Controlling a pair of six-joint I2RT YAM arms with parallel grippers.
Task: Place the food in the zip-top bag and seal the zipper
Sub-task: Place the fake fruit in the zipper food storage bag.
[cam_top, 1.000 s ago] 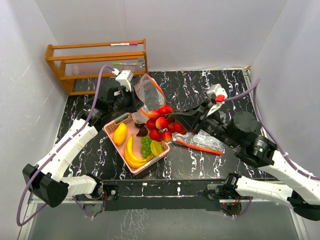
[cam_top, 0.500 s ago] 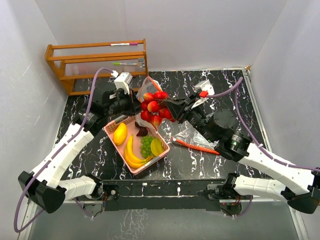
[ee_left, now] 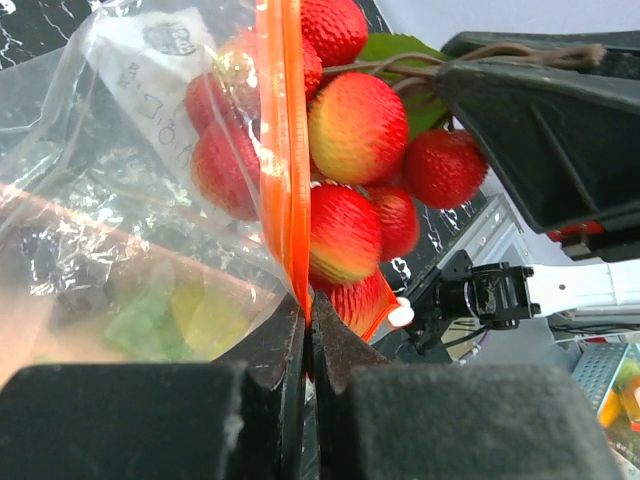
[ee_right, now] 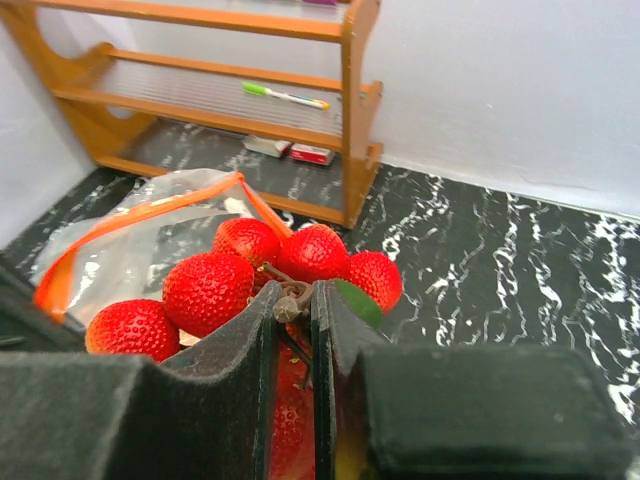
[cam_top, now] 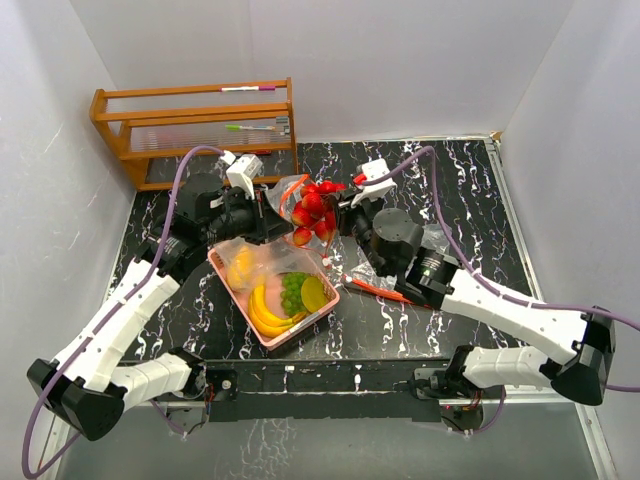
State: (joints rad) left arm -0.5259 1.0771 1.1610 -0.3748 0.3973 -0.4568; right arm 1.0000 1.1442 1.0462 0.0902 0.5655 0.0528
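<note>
The left pincer (ee_left: 308,330) is clamped tight on the orange zipper strip (ee_left: 281,150) of the zip-top bag (ee_left: 120,200), lifting one lip of the mouth just above its fingertips. The right pincer (ee_right: 295,302) is nearly closed, nipping the woody stem of the strawberry bunch (ee_right: 210,290). The bunch hangs just ahead of and below its tips, right at the bag's mouth. Some berries appear to sit behind the clear film, others outside the strip.

To do this well, the right pincer should probably carry the bunch deeper past the strip before letting go, so no berry snags the lip, while the left holds the mouth wide. The banana bunch (cam_top: 262,308), mango (cam_top: 240,268) and green grapes (cam_top: 291,291) lie in the pink basket (cam_top: 302,320), below both pincers and partly under the bag's loose body.
</note>
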